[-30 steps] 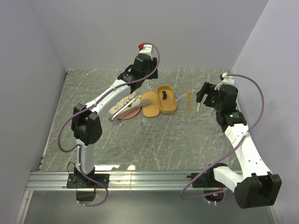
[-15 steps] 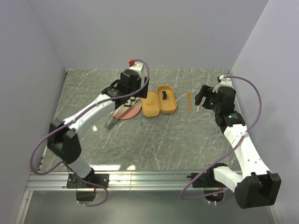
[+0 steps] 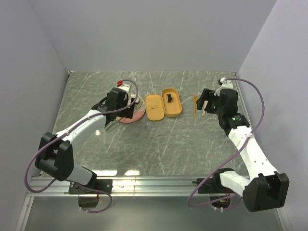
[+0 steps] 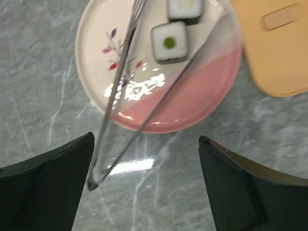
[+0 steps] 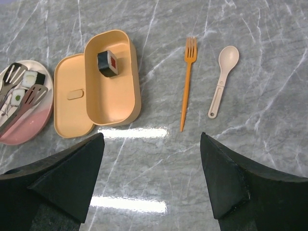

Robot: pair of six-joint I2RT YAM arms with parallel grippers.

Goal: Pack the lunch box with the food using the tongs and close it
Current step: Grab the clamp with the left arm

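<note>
Currently the left gripper [image 4: 147, 144] stands wide, holding nothing. The tongs [image 4: 115, 89] lie just ahead of it across the plate [image 4: 192, 96], flanking two sushi cubes [image 4: 169, 42]. The right gripper [image 5: 151, 139] is wide and empty. Ahead-left of it, the lunch box [image 5: 113, 98] holds one red-centred cube [image 5: 109, 63], its lid [image 5: 72, 103] off.

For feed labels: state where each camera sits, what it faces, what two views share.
Top external: above, behind the bases, looking down on the table; left arm and right arm show.
Left wrist: straight down at plate and tongs; left fingers in bottom corners.
Right wrist: down at lunch box, fork, spoon; right fingers in bottom corners.
Both wrist views share plate and tongs.
</note>
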